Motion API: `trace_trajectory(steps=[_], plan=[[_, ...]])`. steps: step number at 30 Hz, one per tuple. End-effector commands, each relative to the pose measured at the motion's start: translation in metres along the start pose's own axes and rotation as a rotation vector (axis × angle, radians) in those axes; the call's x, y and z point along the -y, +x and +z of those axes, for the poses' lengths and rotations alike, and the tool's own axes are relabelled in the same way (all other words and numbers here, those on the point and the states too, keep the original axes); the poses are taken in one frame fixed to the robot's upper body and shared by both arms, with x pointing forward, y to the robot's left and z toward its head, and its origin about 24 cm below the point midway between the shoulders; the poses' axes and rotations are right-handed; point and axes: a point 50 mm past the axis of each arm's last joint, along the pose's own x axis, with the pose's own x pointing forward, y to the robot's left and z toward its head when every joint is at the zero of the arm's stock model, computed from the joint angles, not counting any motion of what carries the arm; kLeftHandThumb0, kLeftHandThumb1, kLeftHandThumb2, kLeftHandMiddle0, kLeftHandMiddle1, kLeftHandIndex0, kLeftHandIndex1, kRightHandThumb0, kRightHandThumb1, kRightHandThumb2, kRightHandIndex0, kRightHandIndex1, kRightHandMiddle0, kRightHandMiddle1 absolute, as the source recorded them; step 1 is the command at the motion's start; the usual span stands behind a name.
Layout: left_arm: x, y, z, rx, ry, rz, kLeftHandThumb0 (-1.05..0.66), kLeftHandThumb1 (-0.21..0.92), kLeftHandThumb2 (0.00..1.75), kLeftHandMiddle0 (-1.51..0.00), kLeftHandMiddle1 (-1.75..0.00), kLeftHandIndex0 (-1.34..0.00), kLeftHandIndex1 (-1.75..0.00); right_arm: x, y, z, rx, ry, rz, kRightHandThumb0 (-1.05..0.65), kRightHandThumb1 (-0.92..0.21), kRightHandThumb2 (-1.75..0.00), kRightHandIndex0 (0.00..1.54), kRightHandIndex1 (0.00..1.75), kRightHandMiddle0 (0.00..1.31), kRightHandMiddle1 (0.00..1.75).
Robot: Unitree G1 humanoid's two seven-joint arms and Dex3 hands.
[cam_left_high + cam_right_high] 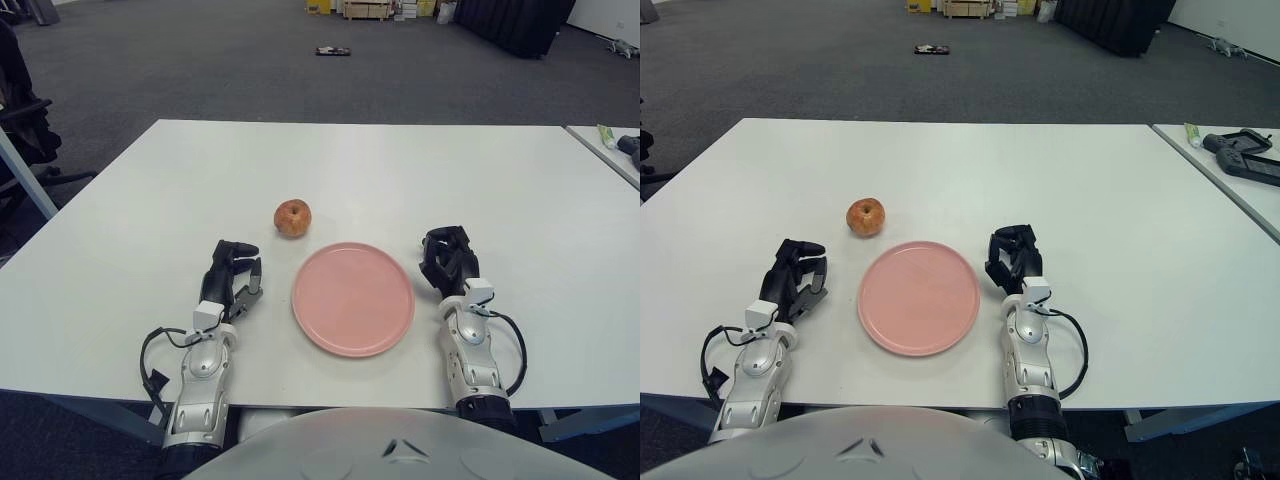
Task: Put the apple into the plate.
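One apple (292,217), one plate (353,298), two hands

The left black three-fingered hand (234,272) joins a silver-grey metallic forearm (199,390) through a small white wrist block (210,314). A thin black cable (152,362) loops out beside that forearm. The right black three-fingered hand (447,258) has the same white wrist block and silver forearm (470,362), with a black cable loop (517,350) alongside. A pale grey rounded torso shell (400,448) fills the bottom edge.
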Motion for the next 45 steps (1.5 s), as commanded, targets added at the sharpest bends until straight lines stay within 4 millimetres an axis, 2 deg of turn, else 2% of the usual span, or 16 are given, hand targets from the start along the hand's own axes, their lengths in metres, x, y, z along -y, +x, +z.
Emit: trace_trajectory(steps=[1,10,14,15,16,18,21,25,28,31,33,36,37,38,41,45], plan=[[0.001,0.004,0.003,0.003,0.004,-0.013,-0.36,0.79,0.71,-0.52,-1.49,-0.27,-1.75,-0.001,0.0,-0.002,-0.021,0.004,-0.001,-0.36,-0.79,-0.71,0.52,1.26,0.26,1.75],[0.002,0.017,0.018,0.066,0.007,-0.025,-0.36,0.83,0.65,-0.47,-1.51,-0.24,-1.75,-0.001,0.0,-0.003,-0.015,-0.009,0.01,-0.36,-0.8,-0.7,0.52,1.27,0.26,1.75],[0.006,0.028,0.035,0.143,0.04,-0.042,-0.35,0.88,0.57,-0.37,-1.41,-0.21,-1.75,-0.001,0.0,-0.004,-0.014,-0.011,0.012,-0.36,-0.8,-0.7,0.52,1.27,0.26,1.75],[0.007,0.03,0.04,0.165,0.053,-0.048,-0.35,0.9,0.55,-0.25,-1.33,-0.2,-1.75,-0.001,0.0,-0.004,-0.014,-0.01,0.012,-0.36,-0.8,-0.7,0.52,1.27,0.26,1.75],[0.007,0.03,0.041,0.183,0.074,-0.058,-0.35,0.9,0.55,-0.2,-1.3,-0.2,-1.75,-0.001,0.0,-0.004,-0.016,-0.009,0.011,-0.36,-0.8,-0.7,0.52,1.27,0.26,1.75],[0.005,0.031,0.041,0.204,0.108,-0.071,-0.44,0.7,0.8,-0.08,-1.09,-0.08,-1.41,-0.001,0.0,-0.004,-0.017,-0.008,0.009,-0.36,-0.8,-0.7,0.51,1.27,0.26,1.75],[0.003,0.037,0.042,0.231,0.17,-0.076,-0.57,0.56,0.89,-0.03,-0.79,-0.03,-1.12,-0.001,0.001,-0.004,-0.017,-0.007,0.006,-0.36,-0.79,-0.71,0.51,1.27,0.26,1.75],[0.002,0.048,0.042,0.262,0.285,-0.072,-0.7,0.52,0.85,-0.01,-0.44,-0.01,-0.86,-0.001,0.001,-0.004,-0.015,-0.012,0.006,-0.36,-0.79,-0.71,0.5,1.26,0.26,1.75],[0.002,0.05,0.042,0.275,0.363,-0.073,-0.81,0.54,0.79,0.0,-0.16,0.0,-0.57,-0.001,0.001,-0.004,-0.014,-0.015,0.008,-0.36,-0.8,-0.69,0.5,1.27,0.26,1.75],[0.004,0.053,0.045,0.293,0.447,-0.067,-0.86,0.55,0.76,0.0,-0.07,0.0,-0.4,-0.001,0.001,-0.004,-0.015,-0.017,0.007,-0.36,-0.81,-0.69,0.49,1.27,0.25,1.75],[0.007,0.058,0.05,0.311,0.489,-0.063,-0.93,0.6,0.67,0.0,-0.03,0.0,-0.19,-0.001,0.001,-0.004,-0.015,-0.017,0.006,-0.36,-0.81,-0.68,0.49,1.27,0.25,1.75],[0.014,0.066,0.056,0.33,0.527,-0.077,-1.0,0.67,0.53,0.0,-0.01,0.0,-0.06,-0.001,0.001,-0.005,-0.018,-0.012,0.001,-0.36,-0.82,-0.68,0.49,1.27,0.25,1.75],[0.016,0.068,0.056,0.336,0.542,-0.086,-1.02,0.69,0.49,0.0,0.0,0.0,-0.04,-0.001,0.001,-0.005,-0.02,-0.008,-0.001,-0.36,-0.82,-0.68,0.5,1.27,0.25,1.75],[0.016,0.069,0.056,0.339,0.552,-0.092,-1.04,0.77,0.35,0.0,0.0,0.0,0.0,-0.001,0.001,-0.005,-0.02,-0.005,-0.002,-0.36,-0.8,-0.7,0.51,1.27,0.26,1.75],[0.024,0.081,0.053,0.358,0.603,-0.132,-1.05,0.77,0.33,0.0,0.0,0.0,0.0,-0.001,0.0,-0.004,-0.023,0.002,-0.004,-0.36,-0.79,-0.71,0.51,1.27,0.27,1.75],[0.029,0.086,0.053,0.38,0.617,-0.153,-1.05,0.78,0.26,0.0,0.0,0.0,0.0,-0.001,0.001,-0.004,-0.02,-0.002,0.0,-0.36,-0.78,-0.72,0.52,1.28,0.27,1.75]])
